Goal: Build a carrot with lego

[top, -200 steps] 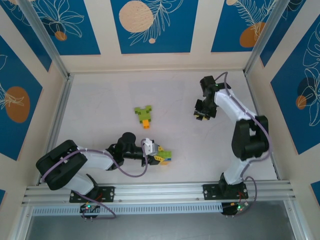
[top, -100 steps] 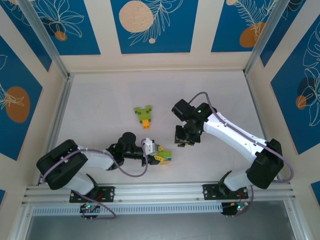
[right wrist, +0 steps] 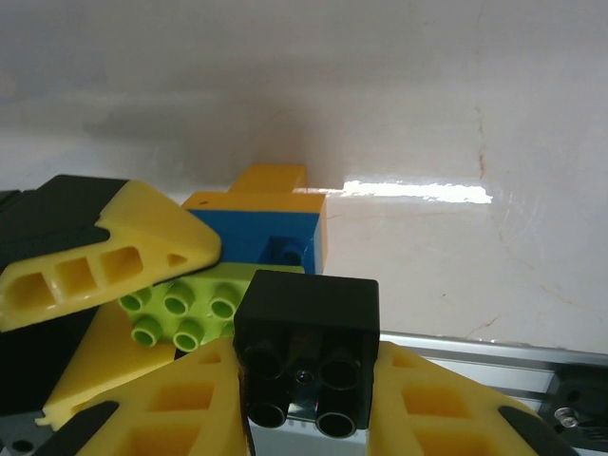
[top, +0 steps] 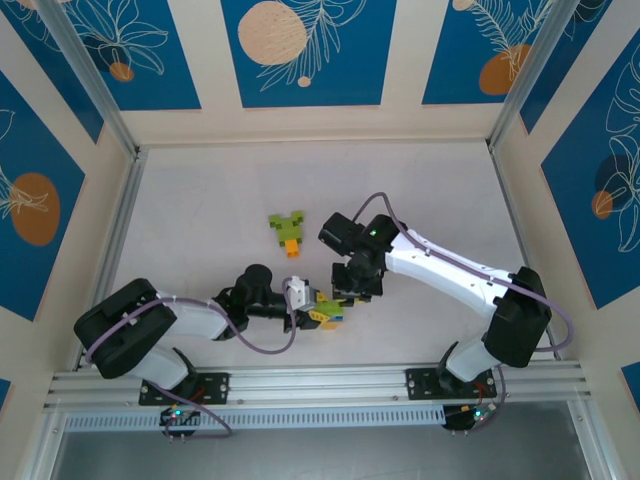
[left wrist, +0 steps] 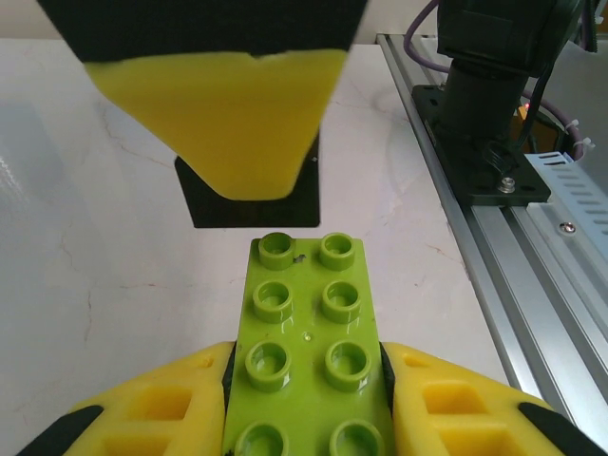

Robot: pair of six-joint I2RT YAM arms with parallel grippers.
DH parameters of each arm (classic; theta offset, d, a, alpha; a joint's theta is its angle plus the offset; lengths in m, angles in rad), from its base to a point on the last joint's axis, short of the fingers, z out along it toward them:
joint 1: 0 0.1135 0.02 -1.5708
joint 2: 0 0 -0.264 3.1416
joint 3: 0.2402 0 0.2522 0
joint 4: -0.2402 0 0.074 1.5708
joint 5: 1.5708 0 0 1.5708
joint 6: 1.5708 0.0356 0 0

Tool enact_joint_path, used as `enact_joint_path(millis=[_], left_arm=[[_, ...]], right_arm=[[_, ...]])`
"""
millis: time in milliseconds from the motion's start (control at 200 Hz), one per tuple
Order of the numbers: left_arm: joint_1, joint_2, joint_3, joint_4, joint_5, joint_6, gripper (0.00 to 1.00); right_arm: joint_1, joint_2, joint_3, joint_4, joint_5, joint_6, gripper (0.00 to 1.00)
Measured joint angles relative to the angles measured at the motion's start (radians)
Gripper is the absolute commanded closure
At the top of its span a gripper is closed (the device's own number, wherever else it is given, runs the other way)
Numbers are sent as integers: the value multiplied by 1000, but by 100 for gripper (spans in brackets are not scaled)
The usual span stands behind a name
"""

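My left pincer (left wrist: 305, 404) pinches the green brick (left wrist: 304, 313) studs-up, low over the table (top: 200, 220) near its front (steady target). My right pincer (right wrist: 306, 418) grips the black brick (right wrist: 306, 318) close by, ready to press on.

Boxing in white veined table (top: 200, 200) w/ cream walls (top: 205, 60) on 3 sides, showing blue leaf-print panels (top: 303, 50); running alu rail (top: 320, 382) along near edge.

White, faintly veined table (top: 200, 220) lies beneath the left claw (top: 320, 310). Aluminium rail (top: 320, 382) runs close alongside that claw, at the table's near edge. Blue leaf-patterned wall panels (top: 303, 50) stand well beyond it.
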Motion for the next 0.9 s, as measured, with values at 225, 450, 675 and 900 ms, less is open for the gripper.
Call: enact_joint_path(millis=[225, 450, 675, 900], left_arm=[[0, 0, 0, 0, 0, 0, 74], [0, 0, 0, 0, 0, 0, 74], [0, 0, 0, 0, 0, 0, 75], [0, 0, 0, -1, 1, 3, 75]], right_arm=[[18, 0, 0, 0, -14, 9, 72], [30, 0, -6, 0, -17, 16, 72], [32, 5, -26, 10, -21, 21, 72], [35, 5, -50, 39, -25, 20, 72]])
